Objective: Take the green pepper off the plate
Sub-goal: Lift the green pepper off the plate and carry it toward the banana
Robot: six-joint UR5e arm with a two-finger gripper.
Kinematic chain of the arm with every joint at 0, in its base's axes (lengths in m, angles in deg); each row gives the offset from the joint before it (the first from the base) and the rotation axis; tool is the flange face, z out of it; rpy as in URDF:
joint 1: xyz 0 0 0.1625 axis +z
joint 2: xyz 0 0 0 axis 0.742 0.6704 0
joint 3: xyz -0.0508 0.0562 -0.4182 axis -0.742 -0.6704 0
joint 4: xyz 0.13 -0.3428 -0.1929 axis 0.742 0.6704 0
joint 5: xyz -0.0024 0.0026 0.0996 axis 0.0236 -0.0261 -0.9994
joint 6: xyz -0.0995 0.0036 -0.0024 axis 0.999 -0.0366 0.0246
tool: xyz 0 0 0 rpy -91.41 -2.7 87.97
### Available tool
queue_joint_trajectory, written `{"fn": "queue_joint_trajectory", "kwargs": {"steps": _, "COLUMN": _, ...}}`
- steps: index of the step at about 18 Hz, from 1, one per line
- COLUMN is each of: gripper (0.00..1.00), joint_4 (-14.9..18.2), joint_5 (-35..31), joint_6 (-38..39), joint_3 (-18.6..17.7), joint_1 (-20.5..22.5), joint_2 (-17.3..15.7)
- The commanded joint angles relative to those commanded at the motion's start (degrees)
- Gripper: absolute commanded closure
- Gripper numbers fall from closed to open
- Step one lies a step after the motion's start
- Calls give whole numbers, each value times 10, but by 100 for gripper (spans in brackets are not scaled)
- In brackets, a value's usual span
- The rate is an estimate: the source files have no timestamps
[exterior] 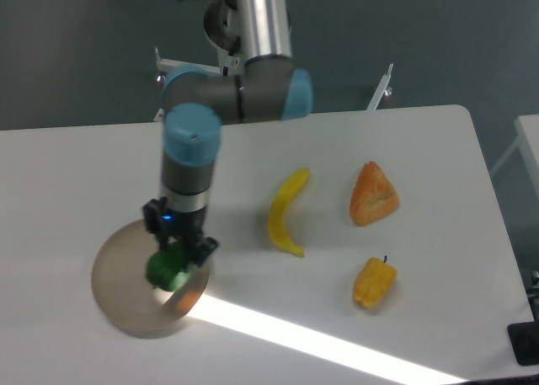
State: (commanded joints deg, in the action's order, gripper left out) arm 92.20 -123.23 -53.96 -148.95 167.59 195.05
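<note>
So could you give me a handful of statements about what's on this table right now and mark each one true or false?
1. The gripper is closed on the green pepper. True.
2. The banana lies on the plate. False: it lies on the table, to the right of the plate.
3. A yellow-orange pepper sits near the table's right side. True.
4. The green pepper is over the left edge of the plate. False: it is over the right part of the plate.
5. The orange wedge-shaped item touches the banana. False: they lie apart.
</note>
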Motion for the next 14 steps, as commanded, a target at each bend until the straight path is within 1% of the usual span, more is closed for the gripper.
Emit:
{"fn": "queue_joint_trajectory", "kwargs": {"steps": 3, "gripper": 67, "joint_4": 45, "joint_5": -4, "joint_6": -61, "joint_3": 29, "joint_1": 40, "joint_2": -4}}
{"fn": "queue_joint_trajectory", "kwargs": {"steps": 4, "gripper": 67, "joint_4": 52, "joint_5": -4, "joint_6": -83, "joint_3": 36, "joint_1": 49, "joint_2": -1}}
{"fn": "queue_joint_trajectory", "kwargs": {"steps": 8, "gripper": 67, "joint_4": 56, "joint_5": -19, "joint_6": -139, "joint_3": 52, "joint_1": 89, "joint_2": 4}}
{"fn": "queue_joint_trajectory", "kwargs": {"steps": 12, "gripper": 67, "joint_4": 55, "joint_5": -29, "joint_6": -149, "joint_3": 74, "joint_1": 99, "joint_2": 24}}
{"fn": "queue_joint_trajectory", "kwargs": {"steps": 14, "gripper": 67, "joint_4": 55, "joint_5": -29, "joint_6": -157, "joint_3": 76, "joint_1": 104, "joint_2": 25}}
